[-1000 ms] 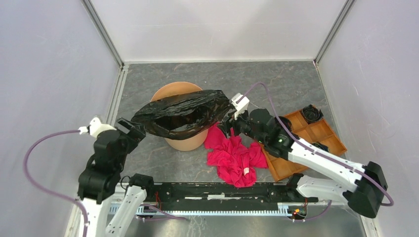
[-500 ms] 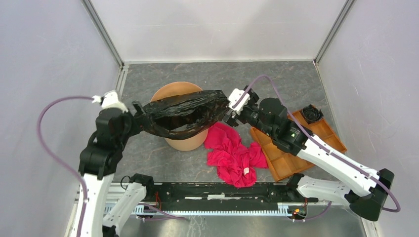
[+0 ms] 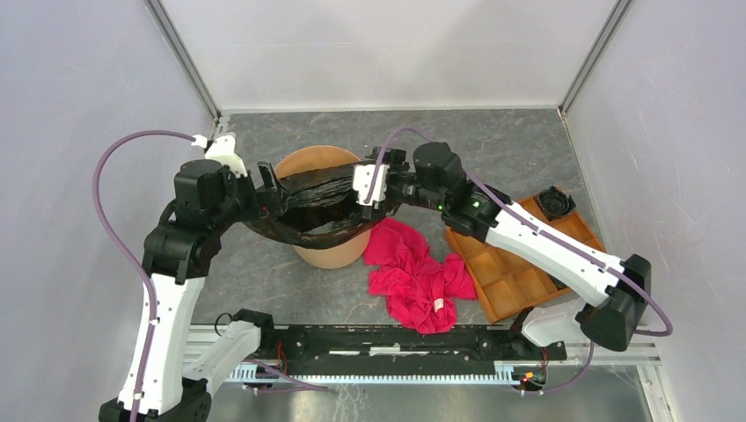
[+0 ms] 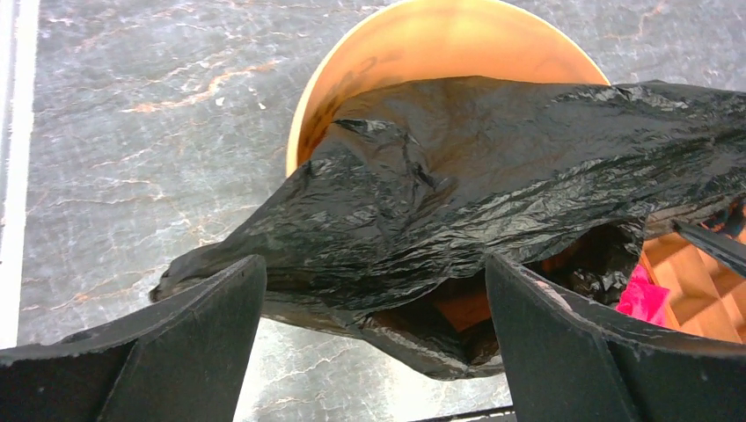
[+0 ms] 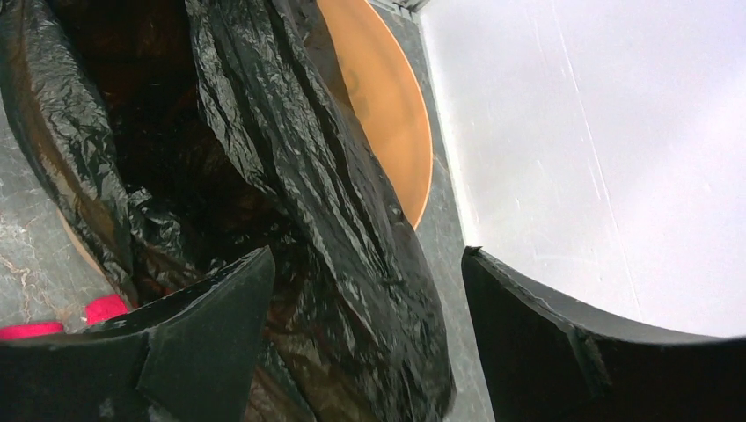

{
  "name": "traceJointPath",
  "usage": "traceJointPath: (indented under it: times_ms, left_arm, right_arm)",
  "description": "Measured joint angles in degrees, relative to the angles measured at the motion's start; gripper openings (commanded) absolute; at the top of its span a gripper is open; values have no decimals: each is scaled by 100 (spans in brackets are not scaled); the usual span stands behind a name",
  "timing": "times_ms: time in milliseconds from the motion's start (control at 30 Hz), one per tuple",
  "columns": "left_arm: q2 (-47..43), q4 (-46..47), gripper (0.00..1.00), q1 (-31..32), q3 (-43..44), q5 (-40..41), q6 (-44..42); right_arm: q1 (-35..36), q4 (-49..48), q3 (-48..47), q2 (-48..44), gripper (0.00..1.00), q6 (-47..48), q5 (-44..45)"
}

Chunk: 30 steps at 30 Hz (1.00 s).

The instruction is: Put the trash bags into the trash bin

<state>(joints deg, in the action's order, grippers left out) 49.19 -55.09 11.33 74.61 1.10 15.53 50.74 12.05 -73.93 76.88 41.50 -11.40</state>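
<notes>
Black bag brought over the bucket, not yet inside.
Nearest, the crumpled red-pink cloth (image 3: 418,272) lay just beside the round orange-tan plastic bucket (image 3: 305,159). Within the last second both arms had reached forward, while the thin glossy black plastic bag (image 3: 317,195) still spanned the bucket's mouth, sagging over its near rim; lowering likely came next. The left gripper (image 4: 374,264) and right gripper (image 5: 368,255) both had jaws spread wide around the film. Whether it was hooked on them stayed hidden, as did the bucket's floor.
</notes>
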Motion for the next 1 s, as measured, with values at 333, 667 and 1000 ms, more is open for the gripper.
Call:
traceJointPath:
  times_ms: [333,667,1000]
  left_arm:
    - [417,-4,100,2,42,-422,-103]
    - [76,44,100,2,-15,-109,-103]
    - [-122,688,100,39,-389,-146,-566]
  right_arm:
    - [-55,-227,-457,872,24,-249,-219]
    - [-546,-1460,-686,1233,0,-1818,157]
    - [-699,-1510,-1062,1698,0,-2634,-256]
